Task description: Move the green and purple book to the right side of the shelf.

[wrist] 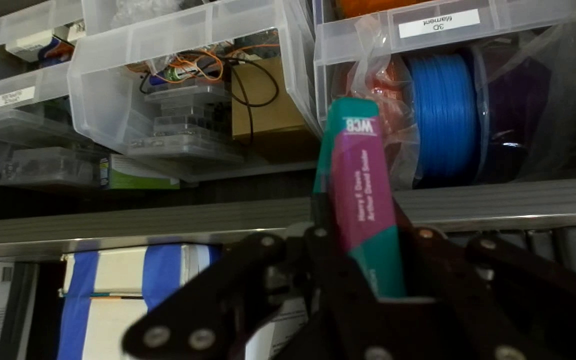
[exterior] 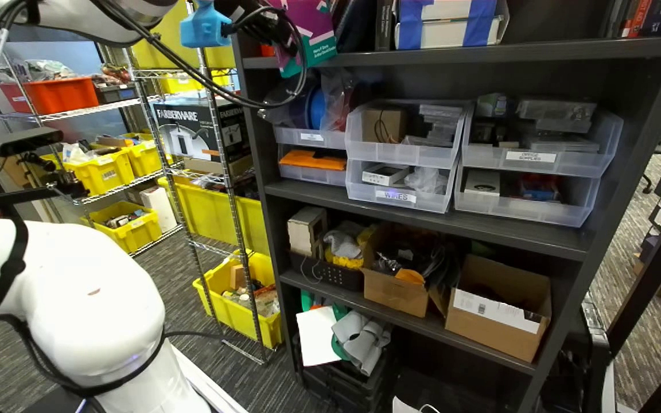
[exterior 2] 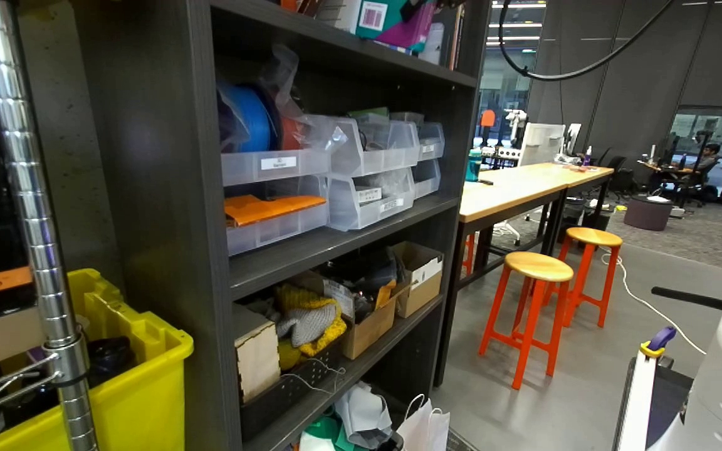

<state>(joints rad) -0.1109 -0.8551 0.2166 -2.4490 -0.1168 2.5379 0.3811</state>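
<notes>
Pincers (wrist: 360,205) were clamped on the green and purple book (wrist: 360,180), a dark finger (wrist: 324,225) against each of its covers close to the spine. The book lay between those fingers and reached out past their tips, its printed spine showing in the wrist view. In an exterior view it stood tilted at the left end of the upper board (exterior: 479,54) of the dark shelf (exterior: 411,220), with its lower end in front of the board's edge and dipping below it; whether book and board touched could not be told. Dark books (exterior: 384,26) stood just beside it, then a pale stack (exterior: 448,31) with blue bands, and well apart, at the far end of the board, a few red and dark spines (exterior: 637,17). Clear bins (exterior: 402,154) sat on the board below, a blue spool (wrist: 445,120) in the bin under the book, and cardboard boxes (exterior: 488,335) sat lower down. Outside the shelf, yellow bins (exterior: 101,172) stood on a wire rack (exterior: 225,163), and in an exterior view orange stools (exterior 2: 538,266) stood near a wooden table (exterior 2: 517,185).
</notes>
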